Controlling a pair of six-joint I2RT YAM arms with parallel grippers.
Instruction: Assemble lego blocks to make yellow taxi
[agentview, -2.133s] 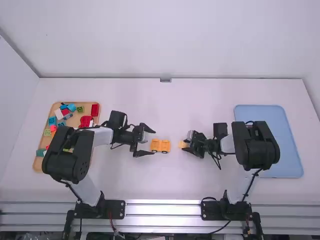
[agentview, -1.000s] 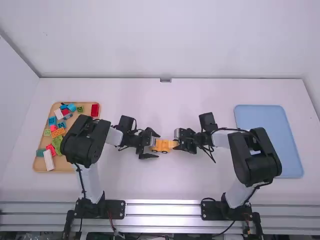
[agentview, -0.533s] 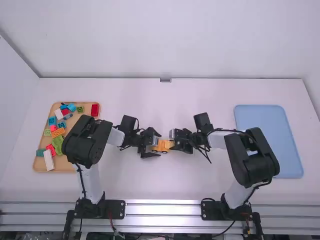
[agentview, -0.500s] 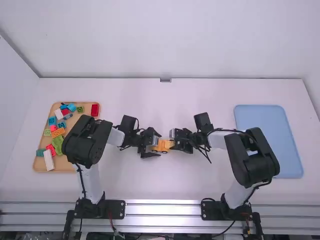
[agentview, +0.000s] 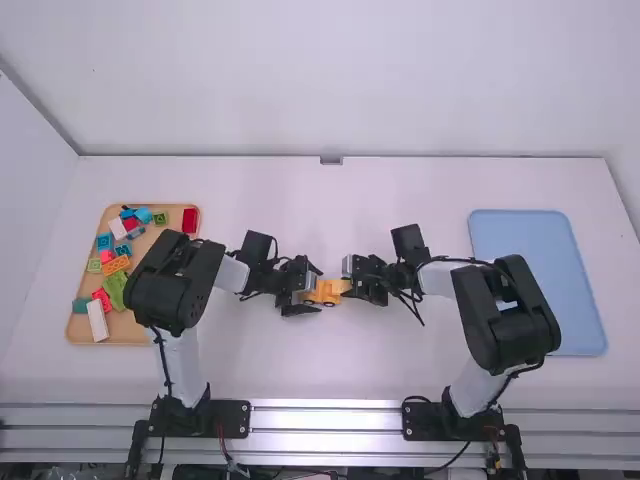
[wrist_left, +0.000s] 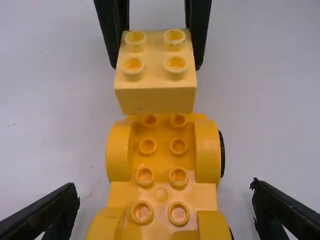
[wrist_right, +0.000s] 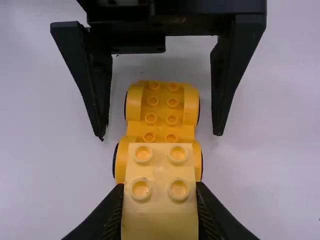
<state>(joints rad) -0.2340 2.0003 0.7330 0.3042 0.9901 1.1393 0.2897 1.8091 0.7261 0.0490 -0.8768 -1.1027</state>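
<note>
As R gripper (wrist_left: 156, 66) is pinching yellow block (wrist_left: 156, 100) above taxi base (wrist_left: 161, 172) btwn L/R edges of table (agentview: 330, 370), L gripper (wrist_left: 165, 190) is flanking the base, fingers spread, stacking apparently needing stud alignment, then pressing.

High view: white back wall (agentview: 320, 80), faint dark speck upper left; side walls (agentview: 28, 190) left and right. White counter (agentview: 320, 365) meets back wall, small grey tab (agentview: 331, 160) mid-seam. Ribbed metal rail (agentview: 325, 419) along near edge, bright glare mid-rail.

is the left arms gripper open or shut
The left gripper is open: its jaws stand wide apart, one on each side of the yellow wheeled base.
</note>
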